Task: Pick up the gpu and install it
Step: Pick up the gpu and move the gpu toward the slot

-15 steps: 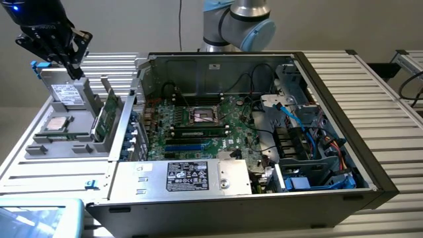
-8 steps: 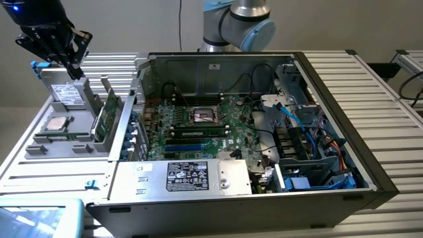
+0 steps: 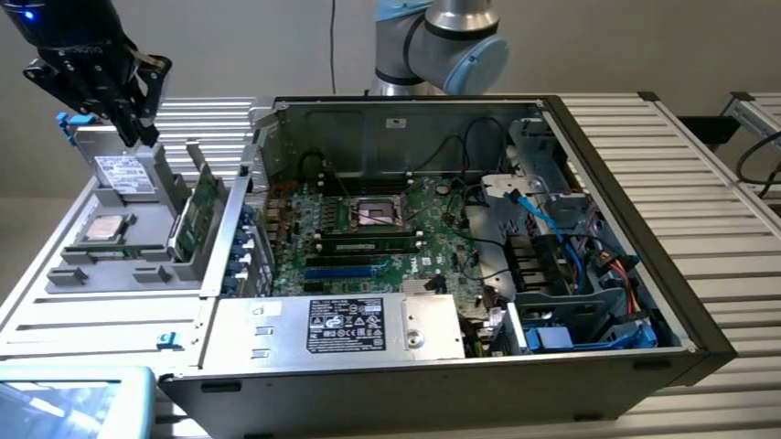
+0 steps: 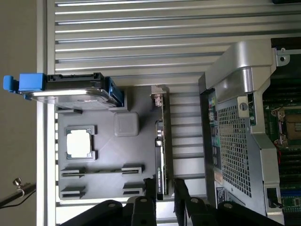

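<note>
Zero progress is showing: we are hovering our spread, empty gripper (image 3: 138, 135) above the grey holder (image 3: 123, 267) at the exterior view's left, where the gpu (image 3: 196, 215) is standing upright, uninstalled.

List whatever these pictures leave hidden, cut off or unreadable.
1. gpu: the wrist view sees it edge-on, so both faces are hidden.
2. gripper: its upper part is cut off by the exterior view's top edge.
3. drive: in the exterior view, the label print is too small to read.
</note>
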You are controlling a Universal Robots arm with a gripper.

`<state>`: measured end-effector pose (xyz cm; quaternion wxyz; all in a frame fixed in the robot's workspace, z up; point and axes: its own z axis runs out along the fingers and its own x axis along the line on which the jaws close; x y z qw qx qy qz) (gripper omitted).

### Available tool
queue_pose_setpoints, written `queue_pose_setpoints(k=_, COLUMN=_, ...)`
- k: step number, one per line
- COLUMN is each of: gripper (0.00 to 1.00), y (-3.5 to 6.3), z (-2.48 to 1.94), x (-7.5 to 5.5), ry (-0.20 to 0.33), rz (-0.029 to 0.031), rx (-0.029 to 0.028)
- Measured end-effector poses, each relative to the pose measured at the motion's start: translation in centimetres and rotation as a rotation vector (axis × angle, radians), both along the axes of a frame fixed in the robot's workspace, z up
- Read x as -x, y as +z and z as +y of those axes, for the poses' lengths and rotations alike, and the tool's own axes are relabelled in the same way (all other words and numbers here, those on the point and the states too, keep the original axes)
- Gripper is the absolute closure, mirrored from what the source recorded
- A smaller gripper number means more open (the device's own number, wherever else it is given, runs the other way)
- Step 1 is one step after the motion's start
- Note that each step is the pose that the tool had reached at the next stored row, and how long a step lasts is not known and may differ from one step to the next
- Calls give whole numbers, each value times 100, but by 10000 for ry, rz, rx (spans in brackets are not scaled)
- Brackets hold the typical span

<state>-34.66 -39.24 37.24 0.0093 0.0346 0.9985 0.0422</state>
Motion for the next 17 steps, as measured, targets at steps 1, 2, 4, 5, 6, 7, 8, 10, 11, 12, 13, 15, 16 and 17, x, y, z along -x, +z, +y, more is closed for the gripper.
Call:
queue_pose_setpoints(k=1, gripper=63, y=0, z=0, x=0, ry=0, rz=-1, rx=0)
queue_pose_setpoints(k=2, gripper=63, y=0, z=0, x=0, ry=0, rz=-1, rx=0)
queue_pose_setpoints(k=4, gripper=56, y=-2, z=0, x=2, ry=0, rz=-3, rx=-1)
queue_pose_setpoints(k=5, gripper=56, y=-13, z=0, x=8, ry=0, rz=-25, rx=-2)
queue_pose_setpoints(k=6, gripper=56, y=-26, z=0, x=20, ry=0, rz=-51, rx=-1)
queue_pose_setpoints(k=7, gripper=56, y=-41, z=0, x=37, ry=0, rz=-73, rx=0)
queue_pose_setpoints(k=8, gripper=56, y=-59, z=0, x=58, ry=0, rz=-90, rx=0)
queue_pose_setpoints(k=10, gripper=56, y=-96, z=1, x=86, ry=-1, rz=-106, rx=-2)
queue_pose_setpoints(k=11, gripper=56, y=-113, z=0, x=88, ry=0, rz=-117, rx=0)
queue_pose_setpoints(k=12, gripper=56, y=-131, z=-1, x=89, ry=2, rz=-132, rx=-2)
queue_pose_setpoints(k=13, gripper=56, y=-143, z=0, x=89, ry=2, rz=-160, rx=-5)
queue_pose_setpoints(k=15, gripper=56, y=-160, z=1, x=90, ry=-1, rz=-194, rx=-53)
queue_pose_setpoints(k=16, gripper=56, y=-170, z=1, x=90, ry=-1, rz=-198, rx=-104)
queue_pose_setpoints(k=17, gripper=56, y=-183, z=2, x=90, ry=-2, rz=-204, rx=-149)
